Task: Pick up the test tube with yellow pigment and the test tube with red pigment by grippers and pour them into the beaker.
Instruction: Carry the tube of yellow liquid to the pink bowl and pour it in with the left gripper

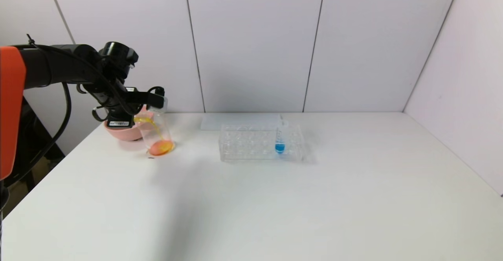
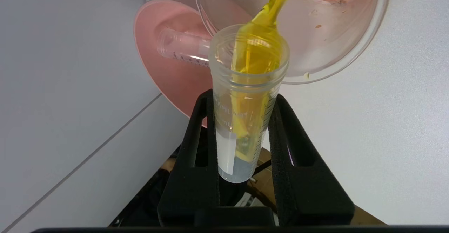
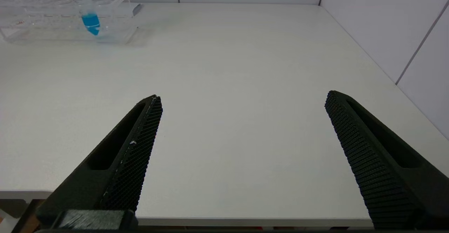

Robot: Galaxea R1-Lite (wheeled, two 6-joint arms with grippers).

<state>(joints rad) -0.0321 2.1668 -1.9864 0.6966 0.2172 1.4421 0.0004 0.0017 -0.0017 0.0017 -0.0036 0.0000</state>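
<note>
The right claw [image 3: 242, 155] sits nearest, low at the front edge of the white surface [image 1: 298, 198], spread wide with nothing between its fingers, apparently parked. It does not show in the head view.

Farther back stands the clear tube rack [image 1: 261, 143], holding only the tube with blue liquid [image 1: 279, 137].

Off to the left and toward the rear wall, the left arm reaches in from the side with its wrist rolled over. The left claw [image 2: 245, 117] pinches the test tube with yellow pigment [image 2: 247, 96] around its middle, tipped so the mouth hangs over the rim of the beaker [image 1: 157, 133]. A yellow stream runs out of it and orange liquid pools at the beaker's bottom, which suggests the red went in already. Just behind the beaker sits the pink bowl [image 1: 122, 132], with an empty tube [image 2: 180, 48] lying in it, probably the test tube with red pigment.

So this looks like the second pour, near the task's end. Next, I'd judge, the tilt must hold until the tube drains, then the tube goes to the bowl without nudging the beaker.
</note>
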